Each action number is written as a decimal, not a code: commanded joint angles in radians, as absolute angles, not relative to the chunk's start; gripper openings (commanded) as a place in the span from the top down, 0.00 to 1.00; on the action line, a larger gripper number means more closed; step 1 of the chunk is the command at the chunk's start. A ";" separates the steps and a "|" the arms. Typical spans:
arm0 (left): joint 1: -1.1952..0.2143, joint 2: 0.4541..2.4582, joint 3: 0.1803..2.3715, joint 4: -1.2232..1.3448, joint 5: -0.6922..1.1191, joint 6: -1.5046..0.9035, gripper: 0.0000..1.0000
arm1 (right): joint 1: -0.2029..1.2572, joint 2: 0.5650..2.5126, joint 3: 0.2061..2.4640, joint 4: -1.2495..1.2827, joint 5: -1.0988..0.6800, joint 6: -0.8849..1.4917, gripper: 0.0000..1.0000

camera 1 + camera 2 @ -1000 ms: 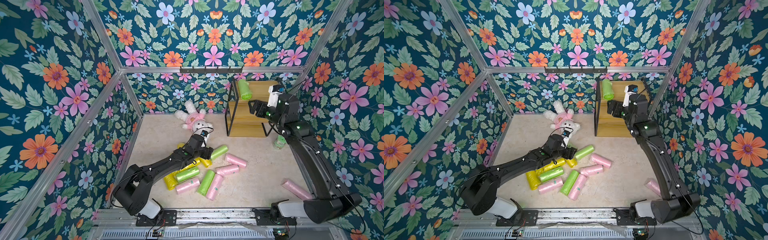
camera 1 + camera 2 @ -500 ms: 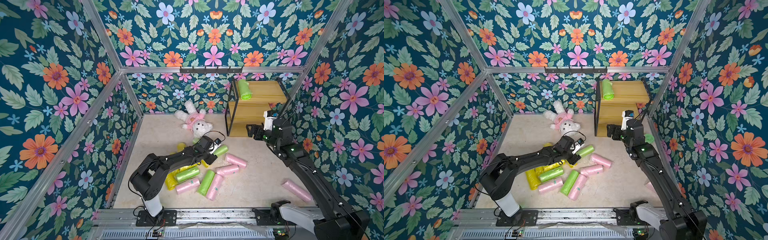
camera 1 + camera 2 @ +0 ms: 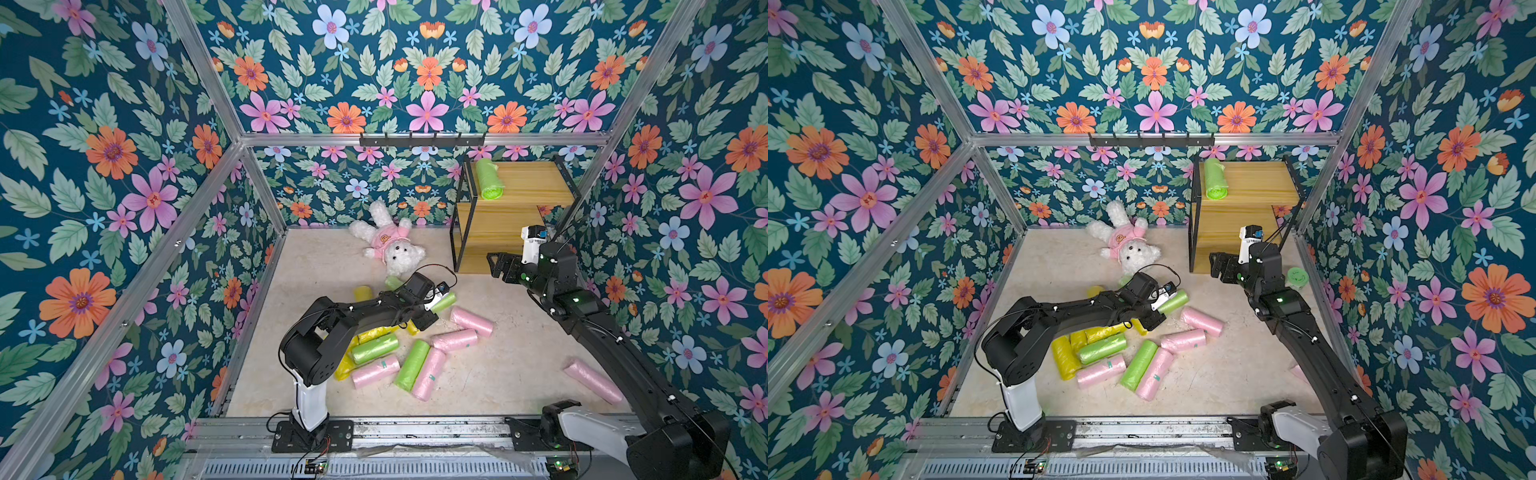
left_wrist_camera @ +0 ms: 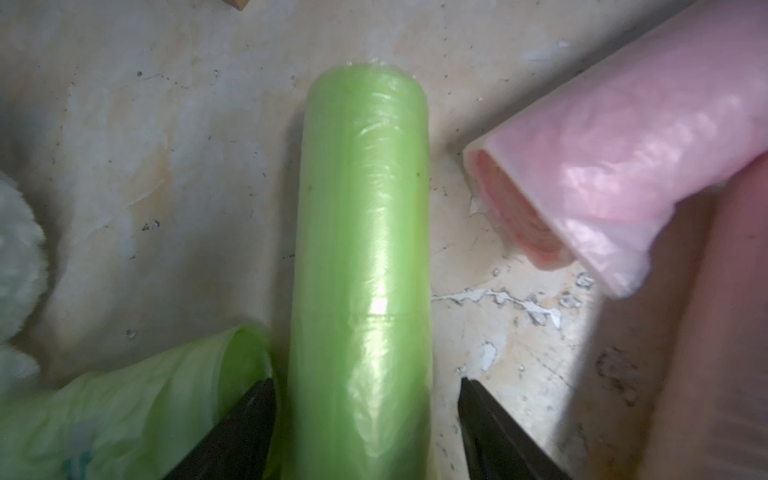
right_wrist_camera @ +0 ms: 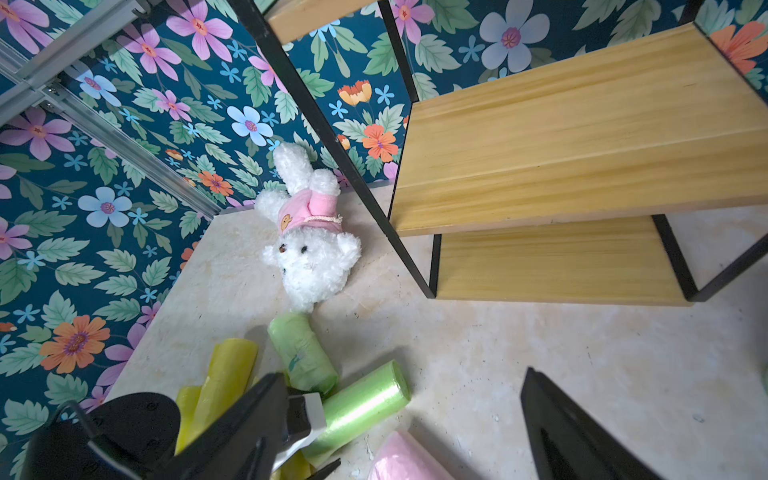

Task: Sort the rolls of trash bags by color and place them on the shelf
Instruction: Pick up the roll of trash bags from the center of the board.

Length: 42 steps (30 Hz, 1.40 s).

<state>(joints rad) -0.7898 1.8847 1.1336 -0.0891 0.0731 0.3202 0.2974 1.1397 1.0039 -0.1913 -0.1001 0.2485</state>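
Pickup step: your left gripper (image 4: 368,379) stands spread, the green roll (image 4: 361,208) between its jaws, not yet pinched. Next, close, lift, carry to the shelf (image 3: 532,183).

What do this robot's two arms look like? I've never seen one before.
The left arm and right arm are chains of boxy black links, each rising from a white base section. Small green lights glow on the right arm. A thin black cable loops by the left wrist. The left tool and right tool each end in two pointed black fingers.
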 commanded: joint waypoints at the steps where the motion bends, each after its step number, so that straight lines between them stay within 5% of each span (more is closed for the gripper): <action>1: -0.792 1.899 1.134 -0.075 0.052 0.381 0.33 | 0.299 1.146 0.990 -0.165 -0.103 0.261 0.08; 15: -0.792 1.825 1.096 0.007 0.066 0.425 0.62 | 0.287 1.152 0.903 -0.178 -0.163 0.256 0.07; 42: -0.792 1.382 0.926 0.196 -0.072 0.717 0.72 | 0.301 1.124 0.960 -0.248 -0.725 0.234 0.04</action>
